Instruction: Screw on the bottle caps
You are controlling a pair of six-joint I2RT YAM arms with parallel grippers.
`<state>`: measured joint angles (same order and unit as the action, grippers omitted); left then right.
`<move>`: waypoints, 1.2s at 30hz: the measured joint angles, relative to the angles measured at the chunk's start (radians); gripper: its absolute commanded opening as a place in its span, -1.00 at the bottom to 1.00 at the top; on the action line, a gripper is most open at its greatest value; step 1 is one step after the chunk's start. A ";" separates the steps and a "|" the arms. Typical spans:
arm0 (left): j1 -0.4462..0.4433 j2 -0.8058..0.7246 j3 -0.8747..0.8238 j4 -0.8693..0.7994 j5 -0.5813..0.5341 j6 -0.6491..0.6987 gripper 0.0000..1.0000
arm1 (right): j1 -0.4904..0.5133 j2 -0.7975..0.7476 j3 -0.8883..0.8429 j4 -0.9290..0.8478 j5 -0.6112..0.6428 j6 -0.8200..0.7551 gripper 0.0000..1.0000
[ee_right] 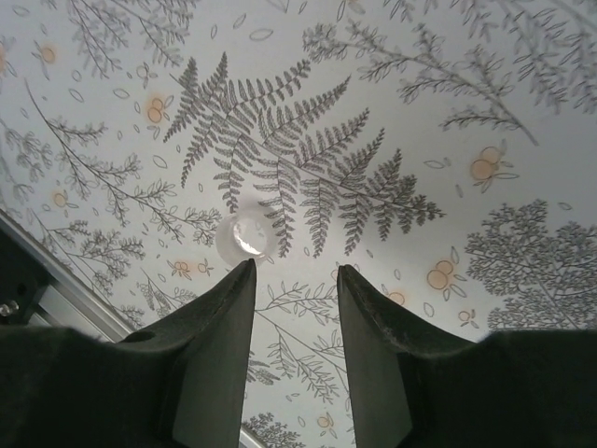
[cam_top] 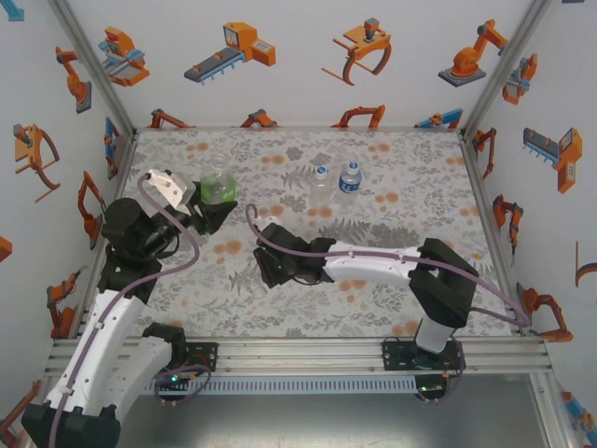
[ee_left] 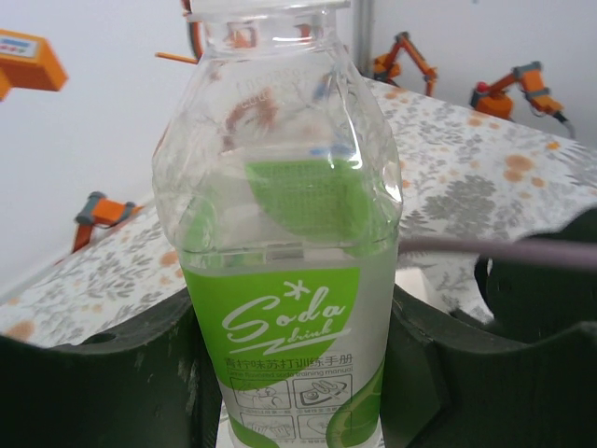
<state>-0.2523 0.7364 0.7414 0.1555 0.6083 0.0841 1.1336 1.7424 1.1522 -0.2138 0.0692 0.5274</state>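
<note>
Left gripper (cam_top: 213, 209): closed on the green-tinted bottle (ee_left: 280, 233), with a dark finger (ee_left: 112, 373) pressed against each side of the labelled lower body.
Green-tinted bottle: held over the left part of the desk (cam_top: 410, 280), above the floral mat (ee_right: 420, 112). In the left wrist view it is upright, the clear upper part above the green "Soda" label. The top of the neck is cut off by the picture edge, so I cannot tell whether a cap sits on it.
Right gripper (ee_right: 297, 271): jaws apart by a narrow gap, with nothing between them, low over the mat near the middle of the desk.
Cap (ee_right: 244, 237): a small white round one lying on the mat, just past the tip of the finger on the left of the right wrist view, outside the gap.
Clear bottle (cam_top: 321, 184): standing upright toward the far side of the desk.
Blue-label bottle (cam_top: 350, 177): upright just beside the clear one, well apart from both grippers.
Cable (ee_left: 494, 250): a greyish-purple line crossing the right of the left wrist view.
</note>
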 measured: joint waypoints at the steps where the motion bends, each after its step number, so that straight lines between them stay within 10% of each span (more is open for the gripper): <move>1: 0.002 -0.010 -0.002 -0.003 -0.027 0.003 -1.00 | 0.010 0.021 0.022 -0.018 0.001 0.000 -0.10; 14: 0.025 -0.135 -0.050 -0.032 -0.398 0.049 -1.00 | 0.080 0.238 0.235 -0.174 0.030 0.000 0.13; 36: 0.045 -0.107 -0.051 -0.032 -0.392 0.044 -1.00 | 0.088 0.306 0.303 -0.254 0.057 0.000 -0.29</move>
<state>-0.2077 0.6292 0.6907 0.1234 0.2161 0.1280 1.2213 2.0487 1.4551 -0.4683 0.1265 0.5278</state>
